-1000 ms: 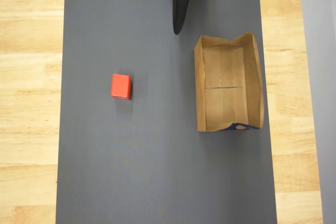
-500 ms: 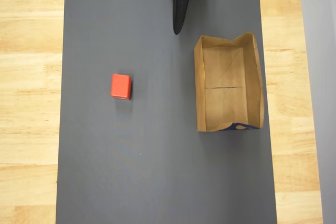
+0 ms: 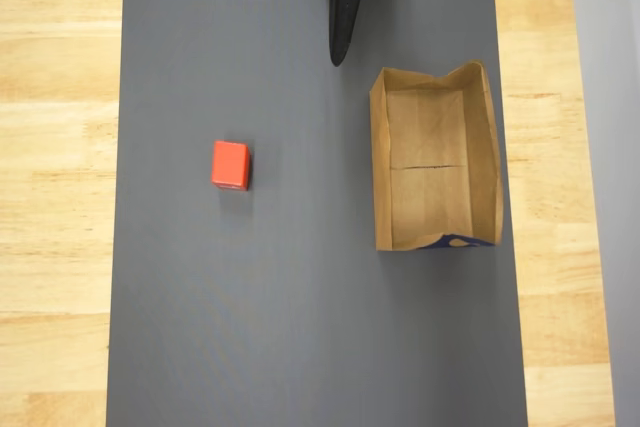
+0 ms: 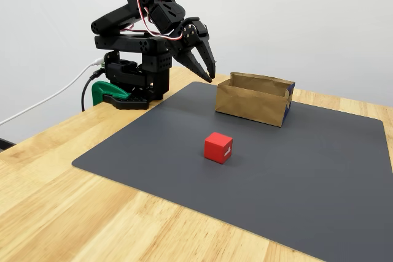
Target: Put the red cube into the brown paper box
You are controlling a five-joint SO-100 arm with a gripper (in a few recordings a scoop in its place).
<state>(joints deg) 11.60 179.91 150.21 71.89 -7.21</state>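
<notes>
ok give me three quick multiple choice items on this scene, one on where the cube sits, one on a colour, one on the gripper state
1. Where is the red cube in the overhead view?
A. inside the brown paper box
B. on the grey mat, left of the box
C. between the fingers

2. What colour is the clamp at the arm's base?
A. green
B. yellow
C. white

3. What is the gripper doing?
A. shut on the cube
B. pressing into the box
C. holding nothing, raised above the mat

Answers: 1 B, the cube lies on bare mat apart from the box. 2 A, the fixed view shows a green clamp on the table edge. 3 C, its fingers hang in the air near the box, with the cube far off.
</notes>
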